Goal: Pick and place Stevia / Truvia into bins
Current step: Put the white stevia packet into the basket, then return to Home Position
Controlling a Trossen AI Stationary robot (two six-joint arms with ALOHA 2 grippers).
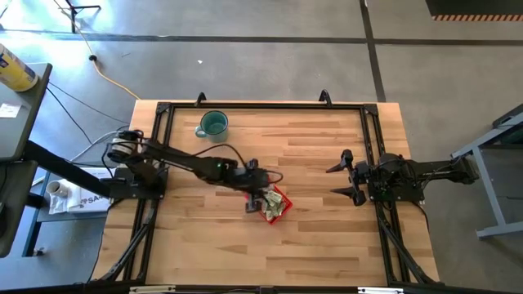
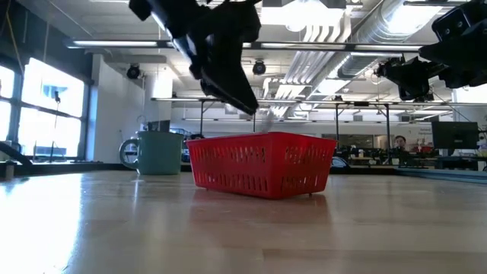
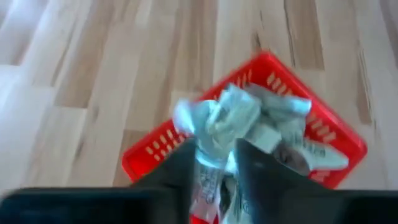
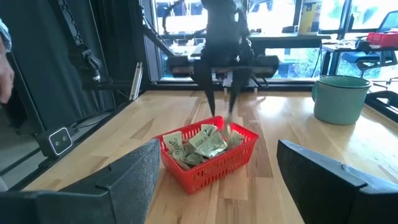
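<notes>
The left arm reaches from the table's left side toward its middle, its left gripper (image 4: 222,102) pointing down, fingers (image 3: 180,180) a little apart. The right arm waits folded at the right edge, its right gripper (image 1: 346,180) raised, fingers spread wide.

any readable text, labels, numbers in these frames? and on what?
"SA": the start of dark lettering on a white package on the floor left of the table; the rest is hidden.
Banknotes in the red bin: they carry print, but it is too blurred to read.
Yellow can on the side desk: the label is too small to read.
Green mug: no markings visible.
Nothing else is legible.
</notes>
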